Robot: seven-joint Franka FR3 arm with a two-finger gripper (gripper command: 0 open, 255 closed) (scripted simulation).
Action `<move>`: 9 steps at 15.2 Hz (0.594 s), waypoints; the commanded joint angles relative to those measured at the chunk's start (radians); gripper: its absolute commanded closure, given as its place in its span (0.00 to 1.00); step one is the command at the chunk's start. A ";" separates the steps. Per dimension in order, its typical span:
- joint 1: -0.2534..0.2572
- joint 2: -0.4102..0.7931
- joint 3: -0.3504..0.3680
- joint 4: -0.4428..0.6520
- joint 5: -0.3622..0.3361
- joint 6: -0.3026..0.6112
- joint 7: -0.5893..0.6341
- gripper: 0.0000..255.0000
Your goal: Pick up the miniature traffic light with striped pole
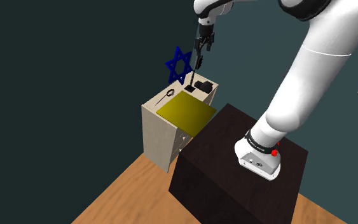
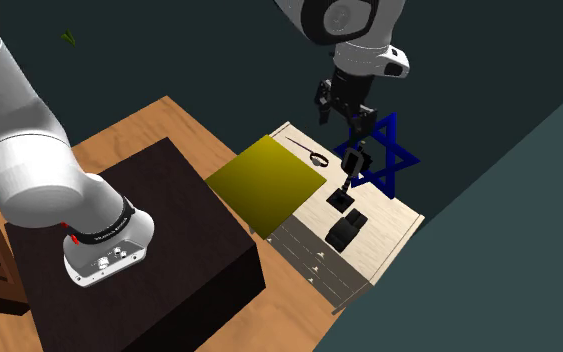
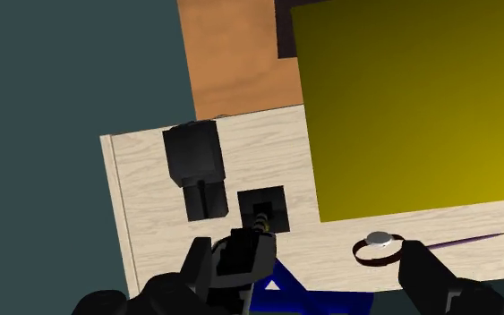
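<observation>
black gripper point(image 1: 203, 46), fingers spread wide and grasping nothing, above the dark miniature traffic light point(image 2: 352, 160), which stands upright on the pale cabinet point(image 2: 389, 225) beside a blue star point(image 3: 330, 302).

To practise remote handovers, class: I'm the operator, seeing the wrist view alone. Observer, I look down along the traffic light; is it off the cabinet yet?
Observer: No, the light stands upright, and its base seems to rest on the cabinet top.
Operator: And the blue shape next to it?
Observer: A star, standing upright beside the light.
Operator: What is below the cabinet top?
Observer: Drawers on its front.
</observation>
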 commanded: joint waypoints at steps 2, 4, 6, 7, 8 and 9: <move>-0.028 0.112 -0.004 0.109 0.040 0.012 -0.035 0.00; -0.051 0.190 -0.003 0.192 0.066 0.012 -0.055 0.00; -0.076 0.269 0.000 0.284 0.092 0.005 -0.073 0.00; -0.082 0.287 0.002 0.305 0.097 0.003 -0.077 0.00; -0.083 0.292 0.003 0.299 0.098 0.014 -0.077 0.00; -0.083 0.297 0.004 0.294 0.100 0.025 -0.077 0.00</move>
